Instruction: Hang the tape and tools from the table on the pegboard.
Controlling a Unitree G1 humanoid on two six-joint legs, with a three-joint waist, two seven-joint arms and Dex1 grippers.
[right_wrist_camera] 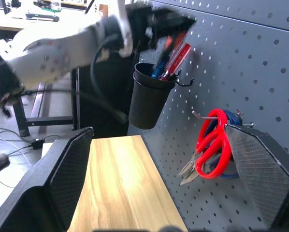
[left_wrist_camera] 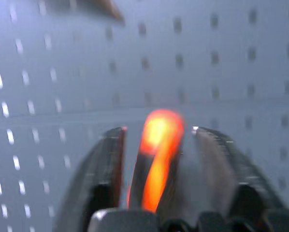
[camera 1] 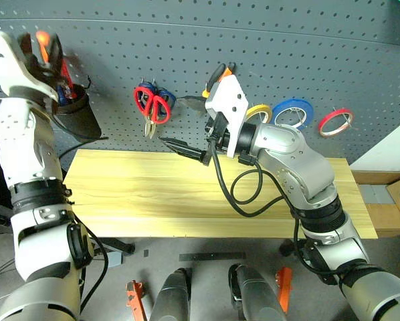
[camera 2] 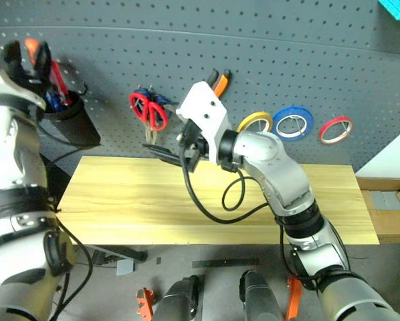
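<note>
The left end effector [camera 1: 45, 48] is up at the black cup [camera 1: 76, 115] hung on the pegboard [camera 1: 253, 40], with the orange-and-black screwdriver [left_wrist_camera: 156, 154] between its fingers; whether they grip it or have just let go I cannot tell. The right end effector [right_wrist_camera: 159, 193] stands wide and empty over the worktop [camera 1: 186, 200], pointing toward the red-handled scissors [camera 1: 153, 107] already on their hook. The pliers [camera 1: 220, 72] and the yellow tape roll [camera 1: 259, 112] hang on the pegboard too. The risk, as I judge it, is the screwdriver: if its tip misses the cup's mouth on release, it could strike the rim, tip out and fall, or jostle the tools already inside.
</note>
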